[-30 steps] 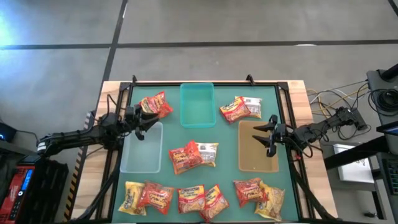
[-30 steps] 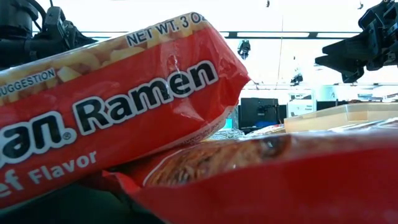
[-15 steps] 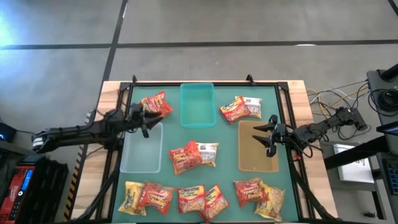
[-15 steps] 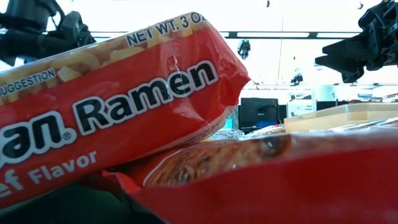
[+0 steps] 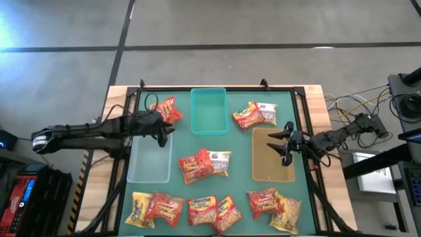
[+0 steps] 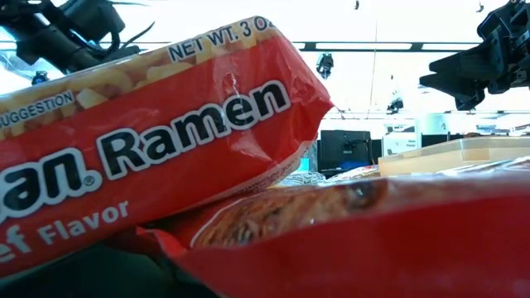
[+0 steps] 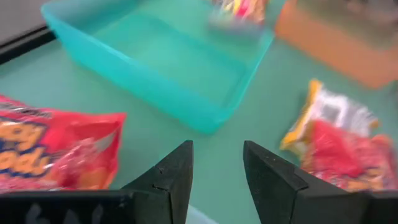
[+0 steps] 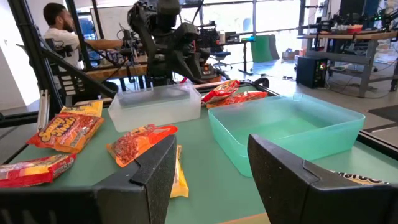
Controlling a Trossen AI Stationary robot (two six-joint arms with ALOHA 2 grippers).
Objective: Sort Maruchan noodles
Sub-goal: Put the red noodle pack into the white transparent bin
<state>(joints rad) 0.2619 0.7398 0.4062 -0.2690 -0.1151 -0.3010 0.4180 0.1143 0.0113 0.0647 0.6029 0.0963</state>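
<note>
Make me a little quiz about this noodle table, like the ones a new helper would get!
1. True or false: the teal bin has nothing in it.
2. Pick one: the right gripper hangs above which bin?
A. the teal bin
B. the clear bin
C. the tan bin
3. Fill the gap: the left gripper and the right gripper both have their fingers ____, and neither holds any Maruchan noodles.

Key: 1 true. 2 C. 3 open.

grey concrete floor (image 5: pixel 263 23), bright windows (image 8: pixel 236 9)
</note>
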